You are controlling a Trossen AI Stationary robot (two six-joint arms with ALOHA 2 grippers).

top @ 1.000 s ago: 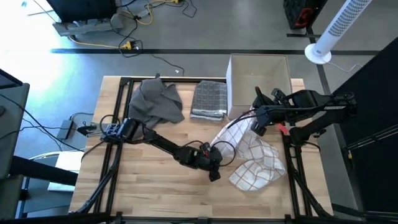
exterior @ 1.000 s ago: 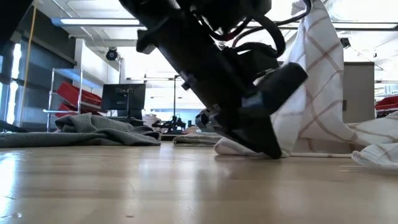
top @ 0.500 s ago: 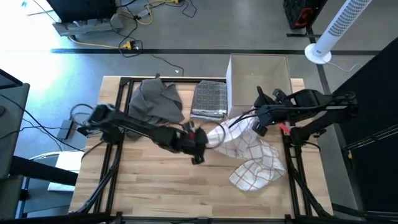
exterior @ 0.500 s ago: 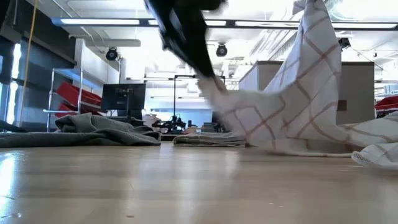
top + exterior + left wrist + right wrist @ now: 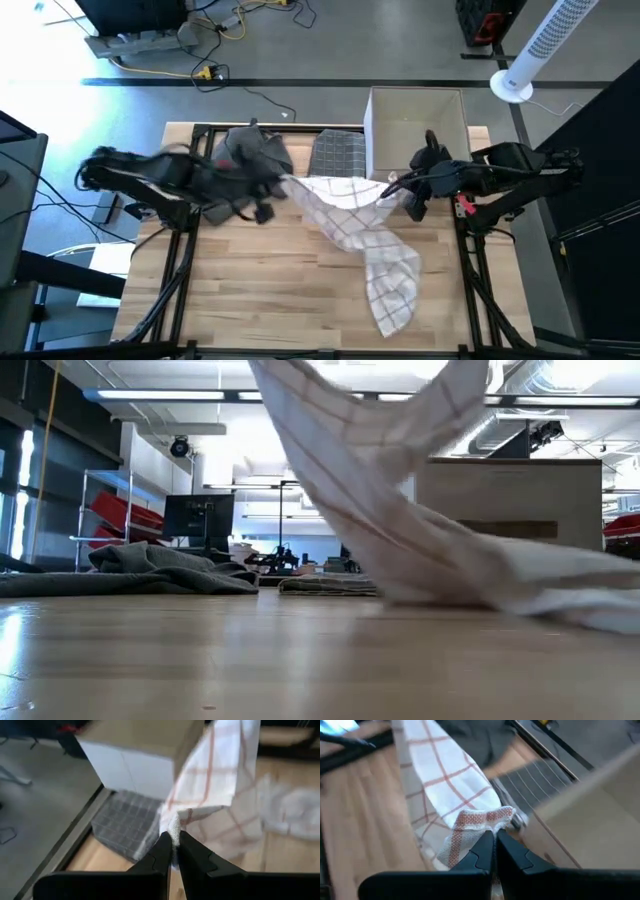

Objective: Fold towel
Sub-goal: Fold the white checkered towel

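Checked towel (image 5: 352, 215) strung between both grippers above surface (image 5: 260, 290), lower end trailing down onto wood toward near edge. Left gripper (image 5: 272, 186) pinched tight on one towel corner, over left-centre of surface, beside grey cloth heap (image 5: 250, 160). Right gripper (image 5: 412, 192) clamped on another corner, just in front of cardboard box (image 5: 415, 125). Folded grey towel (image 5: 335, 160) lies flat btwn heap & box. In low view towel sags between two raised ends, spreading to the wood at right.
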